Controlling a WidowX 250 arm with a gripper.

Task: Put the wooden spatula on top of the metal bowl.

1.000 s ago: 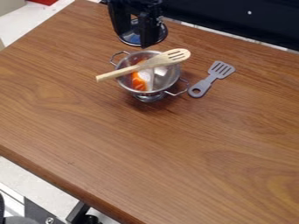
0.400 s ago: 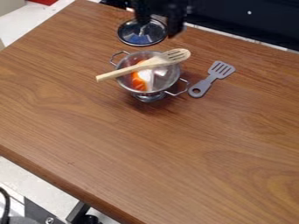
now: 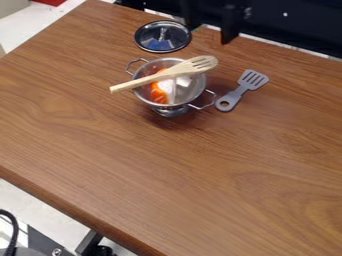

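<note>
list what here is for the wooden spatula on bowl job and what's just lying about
For the job:
wooden spatula, across the bowl's top
metal bowl, under it
hand, open, holding nothing

Just lying about:
gray spatula, beside the bowl
lid
orange item, inside the bowl

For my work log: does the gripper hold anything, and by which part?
Nothing is held: the gripper is open, and the slotted wooden spatula rests across the metal bowl.
</note>
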